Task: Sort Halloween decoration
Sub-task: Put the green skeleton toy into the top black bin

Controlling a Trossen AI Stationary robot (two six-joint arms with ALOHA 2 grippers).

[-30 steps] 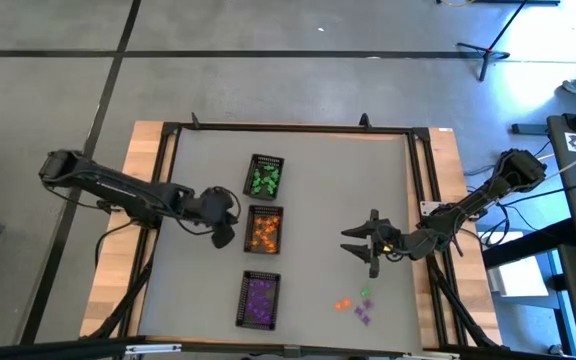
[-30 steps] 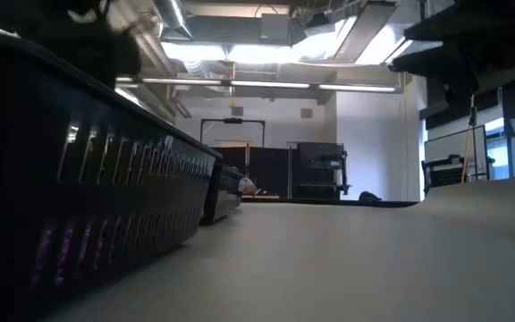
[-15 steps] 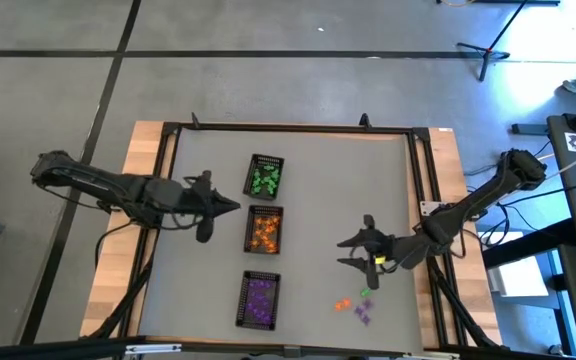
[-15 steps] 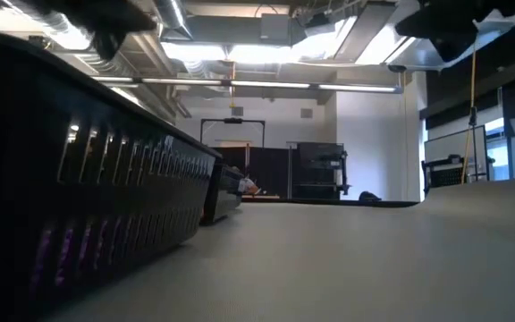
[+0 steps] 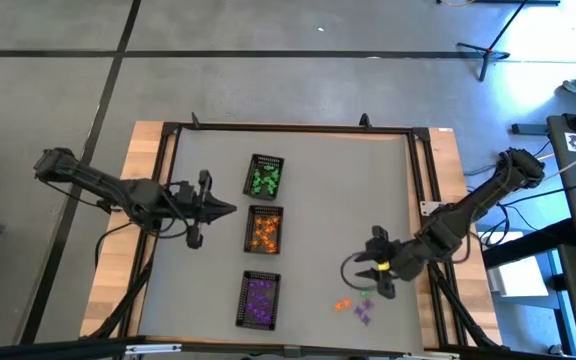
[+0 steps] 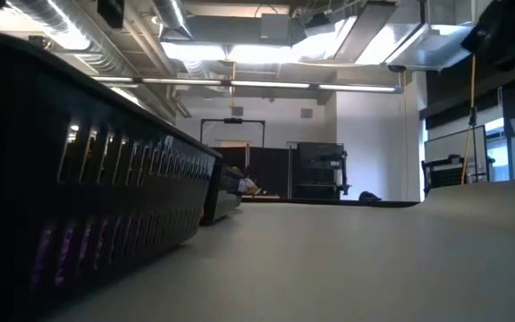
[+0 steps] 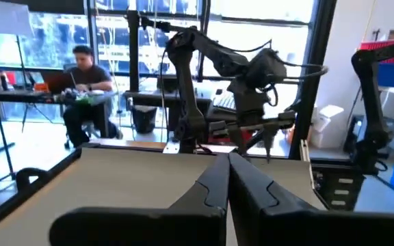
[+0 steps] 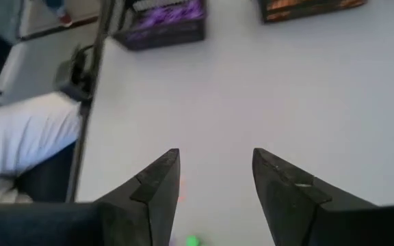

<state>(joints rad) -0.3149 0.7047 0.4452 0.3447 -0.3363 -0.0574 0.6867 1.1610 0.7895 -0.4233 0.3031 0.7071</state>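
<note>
Just beside right end effector: loose trinkets.

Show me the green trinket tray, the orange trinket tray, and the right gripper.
green trinket tray (image 5: 265, 177), high view, on its green contents.
orange trinket tray (image 5: 265, 230), high view, middle of the tray.
right gripper (image 5: 365, 277), high view, between its open fingertips.

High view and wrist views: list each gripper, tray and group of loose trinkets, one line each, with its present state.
left gripper: shut, empty, left of the trays.
right gripper: open, empty, above the loose trinkets.
green tray: holds green trinkets.
orange tray: holds orange trinkets.
purple tray: holds purple trinkets.
loose trinkets: unsorted on the table.
</note>
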